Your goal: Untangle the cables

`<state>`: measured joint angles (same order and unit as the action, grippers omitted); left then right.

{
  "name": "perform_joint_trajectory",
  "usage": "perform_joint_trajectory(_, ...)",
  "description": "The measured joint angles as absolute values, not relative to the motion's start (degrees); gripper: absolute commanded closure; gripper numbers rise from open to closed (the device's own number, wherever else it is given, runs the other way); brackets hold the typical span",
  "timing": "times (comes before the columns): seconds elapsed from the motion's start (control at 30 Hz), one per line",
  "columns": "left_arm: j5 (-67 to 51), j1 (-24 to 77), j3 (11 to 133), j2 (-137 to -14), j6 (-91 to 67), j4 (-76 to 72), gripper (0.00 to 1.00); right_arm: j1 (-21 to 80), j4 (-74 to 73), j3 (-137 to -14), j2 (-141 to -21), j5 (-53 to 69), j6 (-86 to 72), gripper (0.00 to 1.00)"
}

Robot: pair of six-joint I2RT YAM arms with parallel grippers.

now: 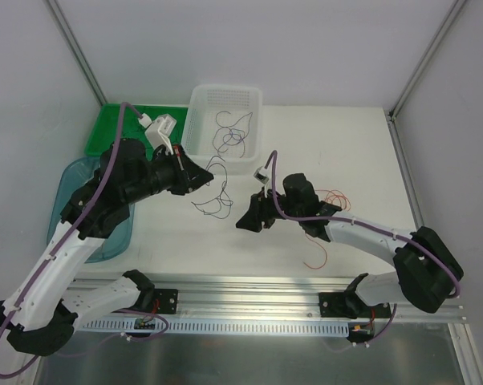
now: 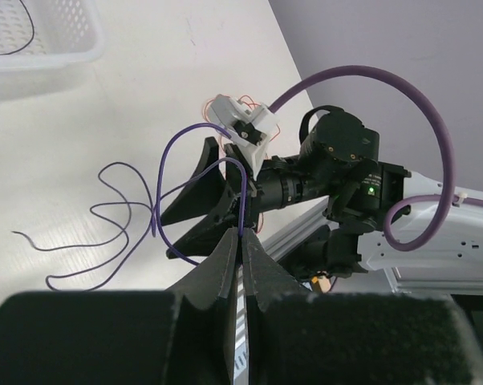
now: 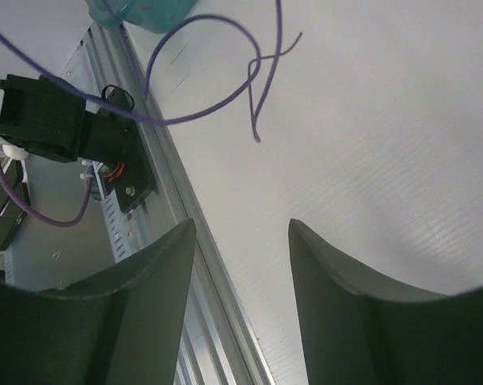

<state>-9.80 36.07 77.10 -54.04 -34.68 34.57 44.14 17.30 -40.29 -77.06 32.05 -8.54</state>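
Two fingers of the left gripper (image 2: 240, 234) were pinched on a purple cable (image 2: 160, 172), its loops trailing over the table (image 1: 330, 144) at mid-table. Just beside it the right gripper (image 3: 241, 226) hung with its fingers wide. Red cables (image 1: 335, 196) lay to its right, and dark cables (image 1: 229, 132) sat in the far white basket (image 1: 225, 90). Bare tabletop stretched to the far right.
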Motion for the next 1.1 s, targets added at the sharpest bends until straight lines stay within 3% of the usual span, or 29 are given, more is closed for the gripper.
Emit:
perform_joint_trajectory(0.4, -11.4, 36.1, 77.8, -54.1, -36.3, 34.6, 1.00, 44.1, 20.6, -44.6, -83.1, 29.5, -9.5, 0.46)
perform_joint_trajectory(0.5, -11.7, 36.4, 78.4, -54.3, -36.5, 34.5, 1.00, 44.1, 21.2, -45.4, -83.7, 29.6, -9.7, 0.65)
perform_joint_trajectory(0.53, -11.8, 36.4, 78.6, -54.4, -36.5, 34.5, 1.00, 44.1, 21.3, -45.8, -84.0, 29.6, -9.7, 0.85)
perform_joint_trajectory(0.6, -11.7, 36.4, 78.8, -54.5, -36.5, 34.5, 1.00, 44.1, 21.6, -46.0, -84.1, 29.5, -10.0, 0.99)
perform_joint_trajectory(0.7, -10.3, 36.4, 78.9, -54.3, -36.0, 34.6, 1.00, 44.1, 20.6, -46.0, -84.0, 28.6, -9.2, 0.99)
perform_joint_trajectory(0.83, 0.0, 36.3, 78.9, -52.9, -31.8, 36.1, 1.00, 41.3, 15.6, -43.1, -79.8, 25.9, -7.2, 0.99)
perform_joint_trajectory(1.1, 18.3, 21.9, 77.9, -50.4, -23.7, 38.1, 1.00, 16.5, -6.8, -38.2, -58.5, 17.7, -5.8, 0.99)
